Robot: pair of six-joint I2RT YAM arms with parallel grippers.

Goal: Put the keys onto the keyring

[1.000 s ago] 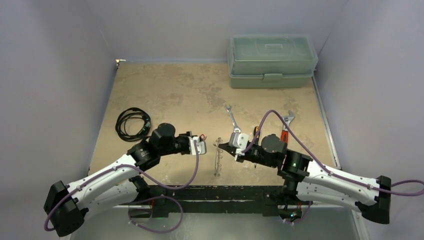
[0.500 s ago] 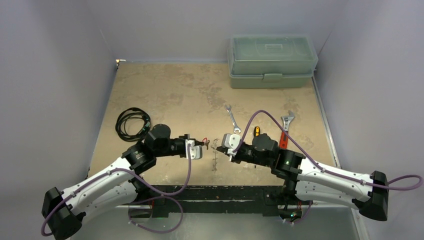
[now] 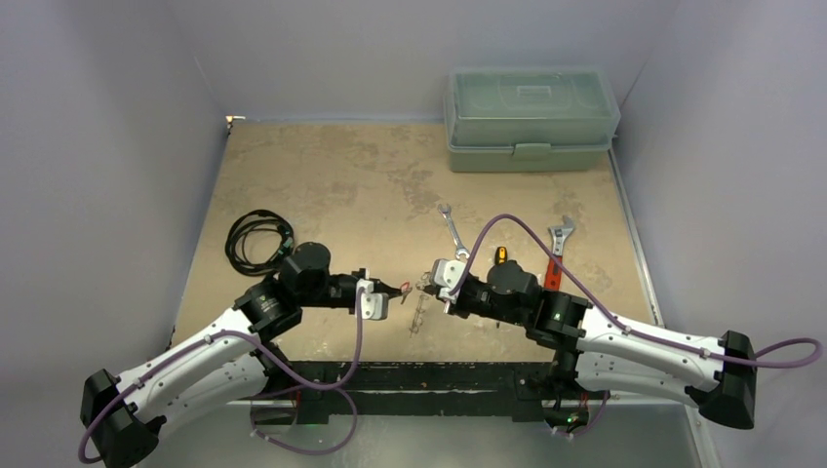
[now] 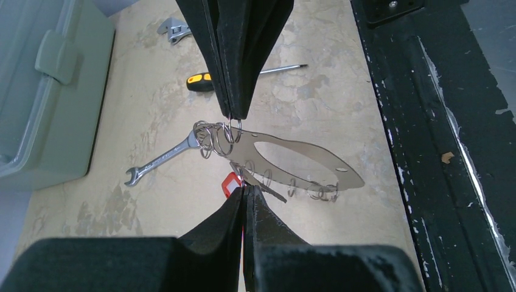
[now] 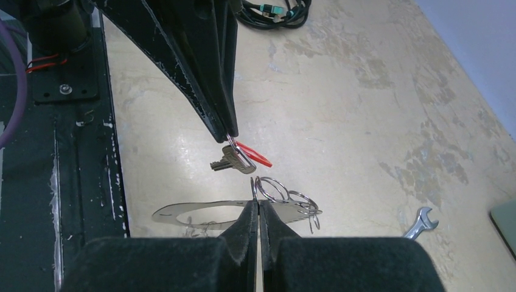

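Observation:
The keyring (image 5: pixel 182 212) is a thin shiny oval loop with several small rings hanging from it. My right gripper (image 5: pixel 257 204) is shut on its edge and holds it above the table; it also shows in the top view (image 3: pixel 417 314). My left gripper (image 4: pixel 245 187) is shut on a silvery key (image 5: pixel 228 161) with a red tag (image 5: pixel 254 153). The key hangs just beside the rings at the loop's held end, a small gap apart. In the top view the left gripper (image 3: pixel 395 290) and the right gripper (image 3: pixel 427 286) face each other tip to tip.
A green toolbox (image 3: pixel 531 117) stands at the back right. A coiled black cable (image 3: pixel 258 239) lies at the left. A small spanner (image 3: pixel 452 229), a yellow-handled screwdriver (image 3: pixel 499 255) and a red-handled adjustable wrench (image 3: pixel 557 249) lie behind the right arm. A black strip (image 3: pixel 419 375) runs along the near edge.
The right gripper has moved down with the keyring, which now hangs tilted. The left gripper has carried the tagged key a little up and nearer.

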